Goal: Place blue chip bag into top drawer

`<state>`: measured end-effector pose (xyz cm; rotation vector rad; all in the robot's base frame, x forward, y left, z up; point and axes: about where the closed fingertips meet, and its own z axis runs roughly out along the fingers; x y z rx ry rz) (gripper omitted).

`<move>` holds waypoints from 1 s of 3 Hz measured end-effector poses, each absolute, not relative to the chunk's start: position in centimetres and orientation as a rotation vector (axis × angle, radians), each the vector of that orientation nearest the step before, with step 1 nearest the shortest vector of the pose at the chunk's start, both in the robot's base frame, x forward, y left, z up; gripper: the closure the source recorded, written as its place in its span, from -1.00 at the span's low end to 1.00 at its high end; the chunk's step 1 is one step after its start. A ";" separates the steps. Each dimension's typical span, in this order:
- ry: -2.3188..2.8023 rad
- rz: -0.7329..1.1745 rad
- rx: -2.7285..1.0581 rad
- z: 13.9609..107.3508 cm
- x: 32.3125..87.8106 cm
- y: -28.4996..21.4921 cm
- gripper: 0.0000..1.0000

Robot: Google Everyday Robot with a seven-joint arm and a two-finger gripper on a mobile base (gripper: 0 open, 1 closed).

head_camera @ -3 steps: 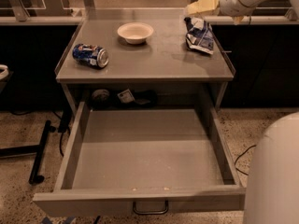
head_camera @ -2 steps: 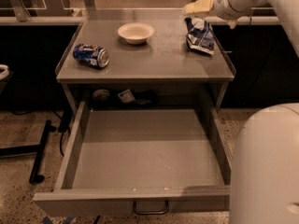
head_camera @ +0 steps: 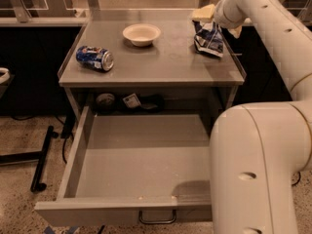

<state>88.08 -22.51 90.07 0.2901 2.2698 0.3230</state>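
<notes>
Soda can [head_camera: 94,58] and white bowl [head_camera: 141,34] on table [head_camera: 168,65].

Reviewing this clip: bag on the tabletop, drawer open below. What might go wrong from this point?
1. The chip bag lies crumpled near the right edge of the tabletop; the pincer, just above it, may nudge it off or catch only a loose fold.
2. The arm hides the right front corner of the drawer, so the drop could be misjudged.
3. The can lies on its side and might roll if bumped.
</notes>
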 end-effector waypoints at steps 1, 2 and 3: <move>2.291 0.270 0.336 88.0 89.4 -22.6 -1.00; 2.322 0.238 0.317 86.1 90.5 -21.3 -0.67; 2.336 0.222 0.277 85.3 91.2 -20.1 -0.21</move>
